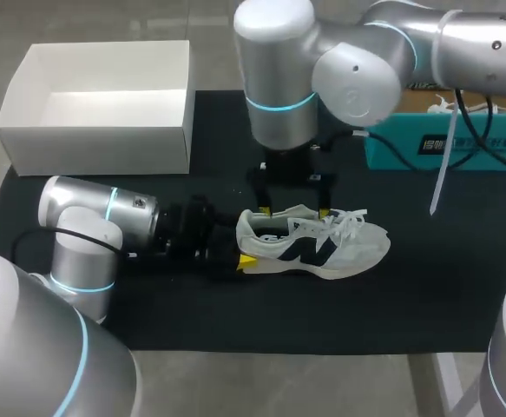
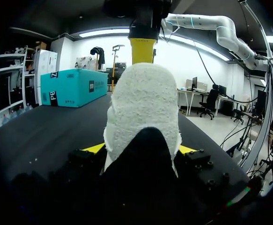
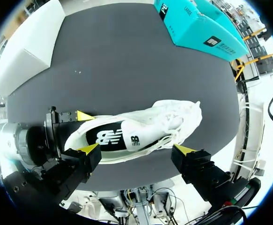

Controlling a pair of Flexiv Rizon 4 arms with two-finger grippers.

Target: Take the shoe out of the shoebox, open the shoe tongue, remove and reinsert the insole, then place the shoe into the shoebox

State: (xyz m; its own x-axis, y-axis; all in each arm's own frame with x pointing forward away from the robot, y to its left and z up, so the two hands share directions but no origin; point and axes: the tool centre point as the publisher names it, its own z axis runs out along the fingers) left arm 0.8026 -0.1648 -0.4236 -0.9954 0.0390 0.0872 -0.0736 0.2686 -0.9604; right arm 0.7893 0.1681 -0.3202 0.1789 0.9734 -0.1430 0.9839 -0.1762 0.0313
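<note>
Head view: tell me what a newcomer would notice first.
The white shoe with dark side panels sits on its sole mid-table, out of the box. The left gripper grips its heel from both sides, while the right gripper hangs open just above its collar. The white shoebox stands open and empty at the table's far left corner.

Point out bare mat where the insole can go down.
Bare: mat between shoe and the near edge, and right of its toe, below the teal box. Crowded: the heel, held by left gripper, right gripper overhead.
</note>
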